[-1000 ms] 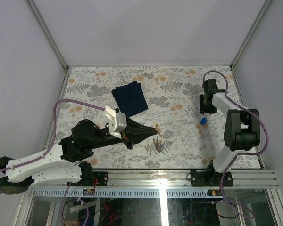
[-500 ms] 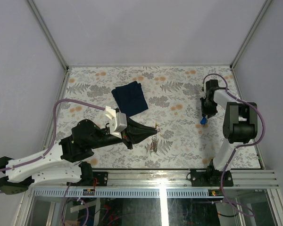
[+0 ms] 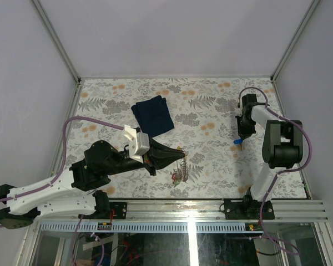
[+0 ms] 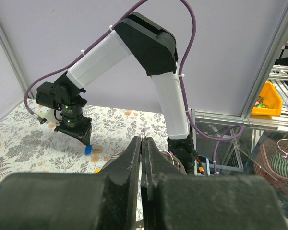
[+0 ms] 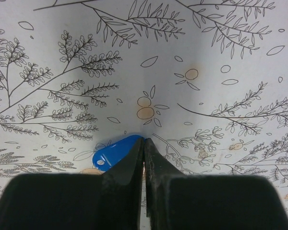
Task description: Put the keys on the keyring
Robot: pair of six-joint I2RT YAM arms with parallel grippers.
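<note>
Top view: left gripper (image 3: 181,150) at lower centre, jaws fully closed on the keyring (image 3: 181,163). The ring hangs below the tips with a cluster of keys (image 3: 178,176) on it, high over the table (image 3: 211,183).

Right gripper (image 3: 240,137) at centre right, pointing down, near the table's right edge. Wrist view: jaws closed to a hairline, and the blue key (image 5: 113,152) lies flat with its right end tucked at the left fingertip – touching, but I cannot tell whether it is pinched.

Bare floral surface lies between ring and blue key. The navy cloth (image 3: 153,114) sits upper centre, near the left wrist but apart from both claws – the far strip of table behind it is open.
</note>
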